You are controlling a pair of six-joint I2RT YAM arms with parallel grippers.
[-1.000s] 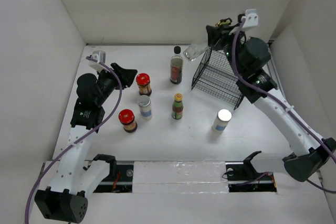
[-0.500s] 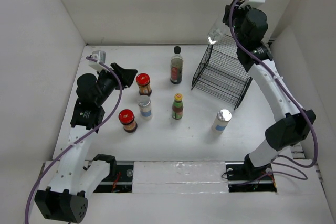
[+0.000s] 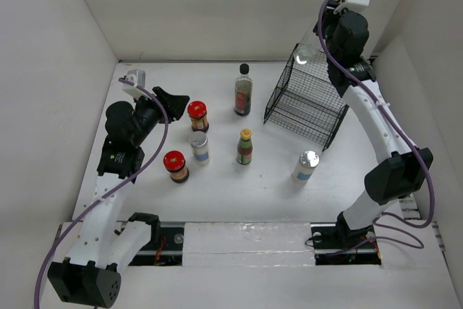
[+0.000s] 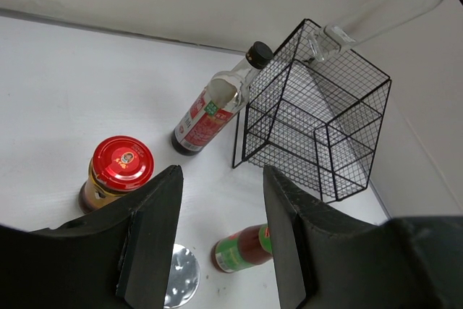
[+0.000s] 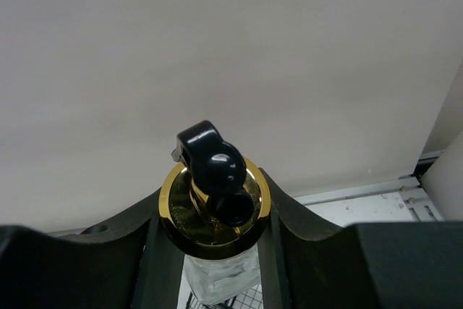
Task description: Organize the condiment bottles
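**Q:** Jaws first: what are they doing?
**A:** The right gripper (image 5: 211, 204) is pinching the clear bottle (image 5: 217, 284) just under its gold top, a finger pressing on each side. The left gripper (image 4: 221, 171) is hanging well above the table (image 3: 239, 193), jaws spread, nothing between them.

**Q:** Where is the clear bottle hanging?
**A:** High up and tilted, by the top back edge of the basket (image 3: 300, 106), close to the rear wall. Whether it is touching the wire, I cannot tell.

**Q:** And the others?
**A:** Six are standing on the table, apart from one another. The dark bottle (image 3: 243, 90) is just left of the basket. The far red jar (image 3: 197, 116), near red jar (image 3: 175, 166), left silver jar (image 3: 199, 147) and green bottle (image 3: 244, 146) are grouping by the left gripper. The right silver jar (image 3: 306, 166) is standing alone, nearer than the basket.

**Q:** How far along is the job?
**A:** Early, I am judging. Nothing is sitting in the basket; one bottle is up in a grip and six are waiting.
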